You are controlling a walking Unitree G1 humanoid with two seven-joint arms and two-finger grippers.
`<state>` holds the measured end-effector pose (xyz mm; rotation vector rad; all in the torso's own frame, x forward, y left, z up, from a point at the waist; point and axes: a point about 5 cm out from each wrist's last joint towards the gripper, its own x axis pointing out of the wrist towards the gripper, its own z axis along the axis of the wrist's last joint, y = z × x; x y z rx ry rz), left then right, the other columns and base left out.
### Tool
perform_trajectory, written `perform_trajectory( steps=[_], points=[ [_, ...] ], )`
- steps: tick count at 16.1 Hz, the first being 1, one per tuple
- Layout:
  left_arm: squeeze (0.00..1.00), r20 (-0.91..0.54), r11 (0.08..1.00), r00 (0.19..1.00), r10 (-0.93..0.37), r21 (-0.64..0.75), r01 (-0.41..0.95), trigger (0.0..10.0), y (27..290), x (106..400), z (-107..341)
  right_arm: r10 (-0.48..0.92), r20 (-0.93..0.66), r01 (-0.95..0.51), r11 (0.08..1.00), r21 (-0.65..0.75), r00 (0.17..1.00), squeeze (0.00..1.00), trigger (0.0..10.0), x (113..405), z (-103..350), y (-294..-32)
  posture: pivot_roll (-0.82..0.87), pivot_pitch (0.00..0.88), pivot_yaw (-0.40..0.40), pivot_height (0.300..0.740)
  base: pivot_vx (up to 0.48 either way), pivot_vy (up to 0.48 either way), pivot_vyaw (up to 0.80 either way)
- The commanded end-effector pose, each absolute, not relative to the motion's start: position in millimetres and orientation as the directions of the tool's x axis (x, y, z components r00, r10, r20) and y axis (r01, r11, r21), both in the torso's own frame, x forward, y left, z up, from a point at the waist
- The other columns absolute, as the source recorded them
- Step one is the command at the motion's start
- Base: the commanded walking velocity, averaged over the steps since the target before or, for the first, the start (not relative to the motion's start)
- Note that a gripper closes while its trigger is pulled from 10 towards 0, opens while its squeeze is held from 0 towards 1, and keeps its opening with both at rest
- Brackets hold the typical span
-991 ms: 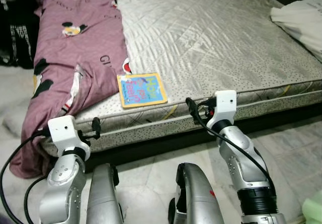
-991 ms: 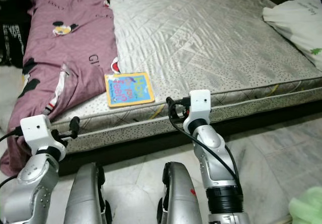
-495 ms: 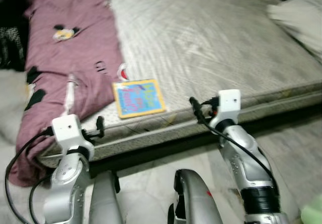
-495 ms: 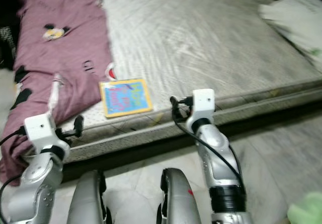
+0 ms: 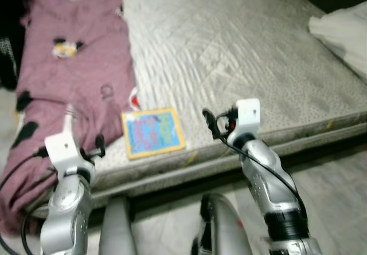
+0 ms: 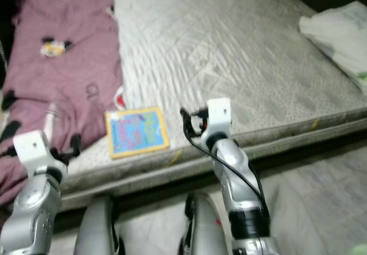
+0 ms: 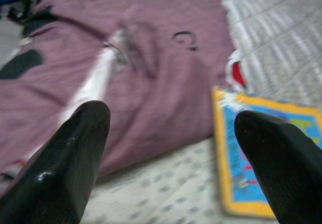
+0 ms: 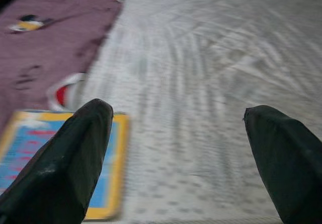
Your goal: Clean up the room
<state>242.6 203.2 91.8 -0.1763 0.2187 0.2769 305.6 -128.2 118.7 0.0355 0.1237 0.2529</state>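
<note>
Right gripper (image 8: pixel 178 168) spread wide, empty, over the mattress (image 5: pixel 241 43) edge just beside the book (image 5: pixel 152 132). Left gripper (image 7: pixel 171 168) also wide open, empty, near the purple blanket (image 5: pixel 69 66). Approach step, likely; next: close in on the book and grasp.

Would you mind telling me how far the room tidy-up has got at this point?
Nothing looks put away yet. The picture book lies flat near the mattress edge, beside the rumpled purple blanket, and a white pillow sits at the far corner. In hand: both grippers are open and empty, the left gripper over the blanket's edge, the right gripper near the book. Left: picking up the book and straightening the blanket.
</note>
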Motion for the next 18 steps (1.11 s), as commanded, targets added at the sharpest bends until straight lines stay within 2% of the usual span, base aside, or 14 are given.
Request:
perform_trajectory(
  steps=[1,3,6,8,12,18],
  points=[
    [0.0,-0.281,0.933,0.919,0.277,-0.149,-0.327,10.0,201.1,240.3,84.0,0.21,-0.127,-0.205,0.978,0.045,0.969,0.0,10.0,304.7,116.5,-141.5,-0.1,0.056,-0.08,0.582,0.0,0.0,0.0],
    [0.0,-0.297,0.913,0.903,0.31,-0.173,-0.37,10.0,201.5,240.4,79.2,0.192,-0.133,-0.191,0.981,0.017,0.972,0.0,10.0,300.5,117.7,-151.2,-0.13,0.068,-0.095,0.582,0.0,0.0,0.0],
    [0.0,-0.322,0.897,0.89,0.324,-0.196,-0.397,10.0,199.7,244.5,67.4,0.163,-0.146,-0.169,0.985,-0.031,0.976,0.0,10.0,290.2,119.0,-176.1,-0.19,0.089,-0.101,0.552,0.0,0.0,0.0],
    [0.0,-0.323,0.891,0.894,0.311,-0.228,-0.393,10.0,198.9,261.5,63.0,0.105,-0.17,-0.122,0.989,-0.087,0.98,0.0,10.0,283.7,120.5,-200.5,-0.23,0.106,-0.109,0.542,0.0,0.0,0.0],
    [0.0,-0.289,0.877,0.901,0.322,-0.267,-0.399,10.0,206.8,284.5,67.7,0.073,-0.204,-0.105,0.984,-0.147,0.976,0.0,10.0,275.5,118.8,-218.9,-0.27,0.129,-0.12,0.542,0.0,0.0,0.0],
    [0.0,-0.33,0.82,0.868,0.37,-0.324,-0.472,10.0,219.1,298.8,50.5,0.047,-0.205,-0.09,0.975,-0.203,0.978,0.0,10.0,278.3,126.2,-233.6,-0.3,0.147,-0.145,0.542,0.0,0.0,0.0]
  ],
)
